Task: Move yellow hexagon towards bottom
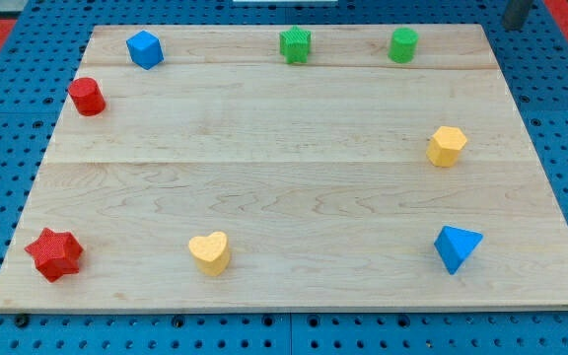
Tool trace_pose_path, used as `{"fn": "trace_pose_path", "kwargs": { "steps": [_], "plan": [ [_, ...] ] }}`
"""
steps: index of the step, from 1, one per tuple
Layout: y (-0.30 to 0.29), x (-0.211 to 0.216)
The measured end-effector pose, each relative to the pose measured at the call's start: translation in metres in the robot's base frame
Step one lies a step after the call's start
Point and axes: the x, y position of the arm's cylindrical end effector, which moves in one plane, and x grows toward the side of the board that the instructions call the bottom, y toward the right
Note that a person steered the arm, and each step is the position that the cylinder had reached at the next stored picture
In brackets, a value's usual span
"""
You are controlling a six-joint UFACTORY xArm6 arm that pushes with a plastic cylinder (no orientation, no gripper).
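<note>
While our tip's very end lies in view, the yellow hexagon (pixel 447 146) sits untouched, well above the blue triangle (pixel 457 248); approach pending, from its top side.

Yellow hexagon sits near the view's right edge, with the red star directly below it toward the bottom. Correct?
Not quite. In the camera view the yellow hexagon is near the right edge, but the block below it is the blue triangle. The red star lies at the bottom left.

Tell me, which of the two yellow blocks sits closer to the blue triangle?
The yellow hexagon, at the view's right, directly above the blue triangle. The yellow heart lies far off to the view's left.
</note>
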Motion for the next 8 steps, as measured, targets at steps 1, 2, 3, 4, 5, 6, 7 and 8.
{"fn": "trace_pose_path", "kwargs": {
  "steps": [1, 2, 3, 4, 5, 6, 7, 8],
  "plan": [
    [0.0, 0.0],
    [0.0, 0.001],
    [0.0, 0.001],
    [-0.005, 0.001],
    [-0.029, 0.004],
    [-0.078, 0.014],
    [-0.088, 0.049],
    [-0.075, 0.061]
  ]
}}
